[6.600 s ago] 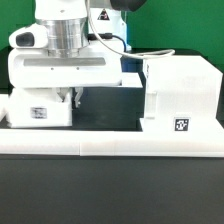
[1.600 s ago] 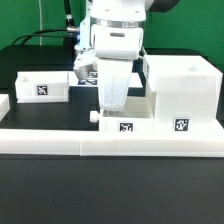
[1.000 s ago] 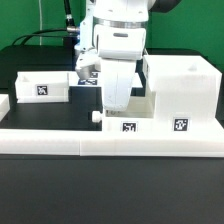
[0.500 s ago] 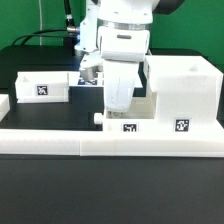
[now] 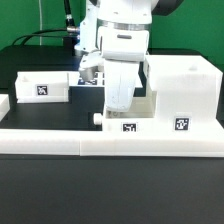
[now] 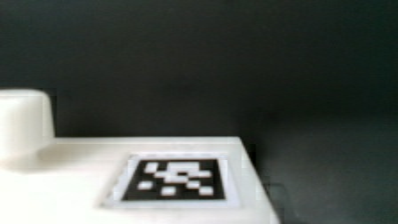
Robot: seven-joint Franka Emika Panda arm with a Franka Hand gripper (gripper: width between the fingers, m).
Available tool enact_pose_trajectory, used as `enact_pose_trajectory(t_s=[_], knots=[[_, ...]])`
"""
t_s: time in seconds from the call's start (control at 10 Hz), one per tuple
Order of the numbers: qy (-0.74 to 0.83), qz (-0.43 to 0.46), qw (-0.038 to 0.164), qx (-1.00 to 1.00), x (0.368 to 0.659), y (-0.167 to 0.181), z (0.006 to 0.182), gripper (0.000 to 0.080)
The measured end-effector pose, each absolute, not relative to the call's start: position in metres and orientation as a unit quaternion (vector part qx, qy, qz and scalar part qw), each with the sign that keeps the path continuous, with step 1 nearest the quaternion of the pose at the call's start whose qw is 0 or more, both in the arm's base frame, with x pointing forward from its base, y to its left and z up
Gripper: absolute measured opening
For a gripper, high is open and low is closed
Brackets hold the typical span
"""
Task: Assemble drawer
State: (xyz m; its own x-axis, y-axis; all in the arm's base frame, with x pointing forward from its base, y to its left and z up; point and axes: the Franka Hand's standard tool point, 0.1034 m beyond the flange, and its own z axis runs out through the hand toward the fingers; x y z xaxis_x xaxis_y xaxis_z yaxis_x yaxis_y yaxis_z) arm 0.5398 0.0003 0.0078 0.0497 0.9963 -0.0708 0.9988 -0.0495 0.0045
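While the gripper point(image 5: 120, 106) hangs over the tray point(image 5: 128, 126) beside the casing point(image 5: 181, 90), can't tell if it's clamped; looks like the insertion step, next means lining tray up with casing's opening

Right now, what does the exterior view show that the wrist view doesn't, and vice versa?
Exterior only: the gripper down over the middle tray, the casing on the exterior view's right, a second tray on its left, and the long rail in front.
Wrist only: a close look at the tagged face against a dark background, with no fingers showing.
Both: the middle tray's tag and knob; in the wrist view, tag and knob.
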Motion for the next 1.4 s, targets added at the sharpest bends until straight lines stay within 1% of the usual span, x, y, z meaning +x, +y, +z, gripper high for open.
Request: enact_pose_trajectory(t_s=[0.1,0.9,1.1,1.2,1.4], knots=[[0.688,-0.032,0.022,0.725,0.5399,-0.0017,0.0085,0.0044],[0.692,-0.031,0.024,0.721,0.5407,-0.0017,0.0077,0.0044],[0.704,-0.042,0.020,0.709,0.5420,-0.0010,0.0084,0.0044],[0.714,-0.042,0.026,0.698,0.5440,0.0027,0.0086,0.0044],[0.711,-0.038,0.029,0.702,0.5446,0.0024,0.0084,0.0044]])
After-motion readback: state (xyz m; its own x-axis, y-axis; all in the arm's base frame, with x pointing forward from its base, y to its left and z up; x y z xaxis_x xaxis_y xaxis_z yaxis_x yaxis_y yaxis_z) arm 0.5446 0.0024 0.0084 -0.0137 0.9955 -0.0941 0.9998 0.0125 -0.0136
